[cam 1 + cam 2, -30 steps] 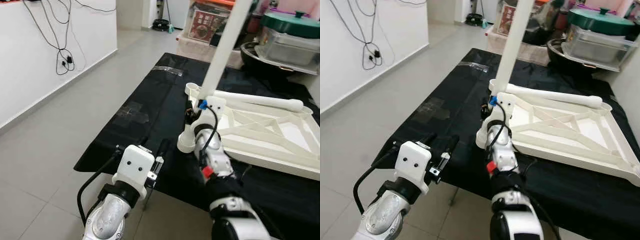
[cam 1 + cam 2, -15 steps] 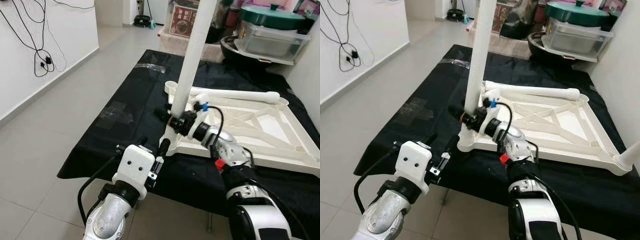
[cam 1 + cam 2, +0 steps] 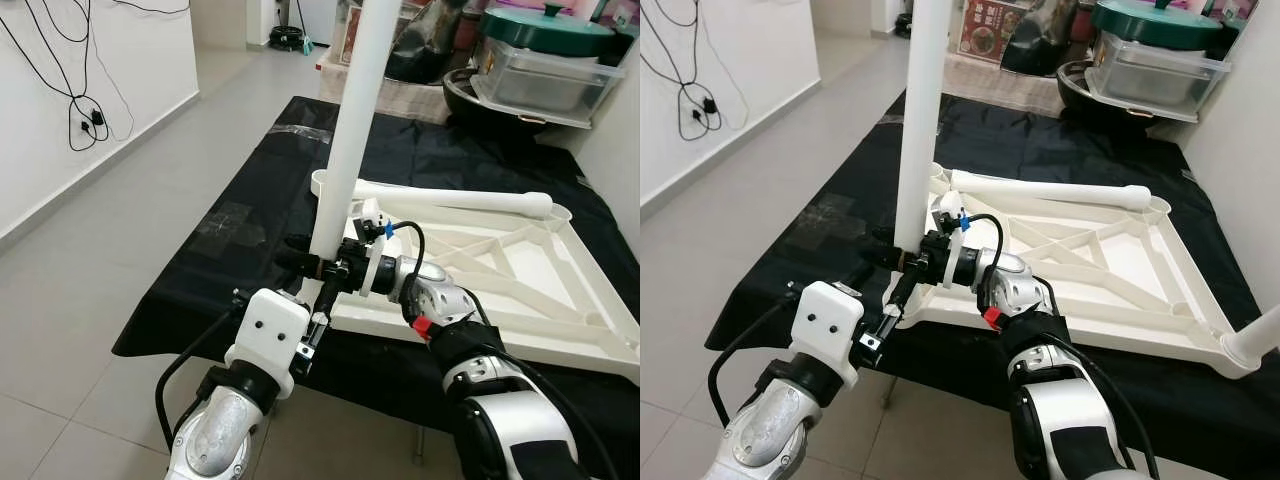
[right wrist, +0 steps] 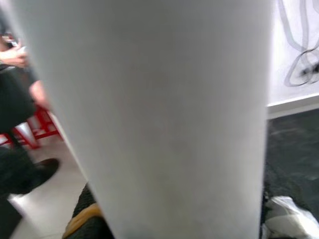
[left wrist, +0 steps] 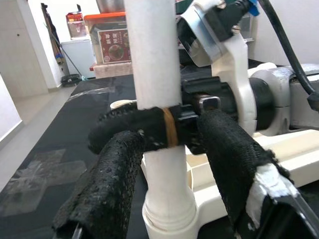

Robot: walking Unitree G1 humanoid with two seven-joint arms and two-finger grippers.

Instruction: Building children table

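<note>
On the black mat [image 3: 240, 215], the upside-down white tabletop [image 3: 1110, 270] has one white leg [image 3: 352, 120] standing upright in its near-left corner socket [image 5: 169, 216]; a second leg [image 3: 455, 200] lies loose along the far edge, and another stub shows at the near-right corner [image 3: 1255, 340]

right gripper [image 3: 312, 266] is clamped on the upright leg low down, just above the socket, black fingers [image 5: 134, 130] wrapped round it with a rubber band on them. left gripper [image 3: 322, 300] hovers just beside the same corner, fingers apart, holding nothing

Risks as I read it:
- grip sits near the base, long leg above it, so any sideways wrist drift levers the leg in the socket and could jam or cross-thread it
- can't tell whether the leg is fully seated; if it's released half-in it may topple toward the storage tubs [image 3: 545, 55] behind
- tabletop is not held down, so twisting or pushing the leg may skid the whole frame over the mat, toward the near edge
- left fingers are close to the right ones; closing in could knock the leg off axis
- loose leg may roll if the frame is jolted
</note>
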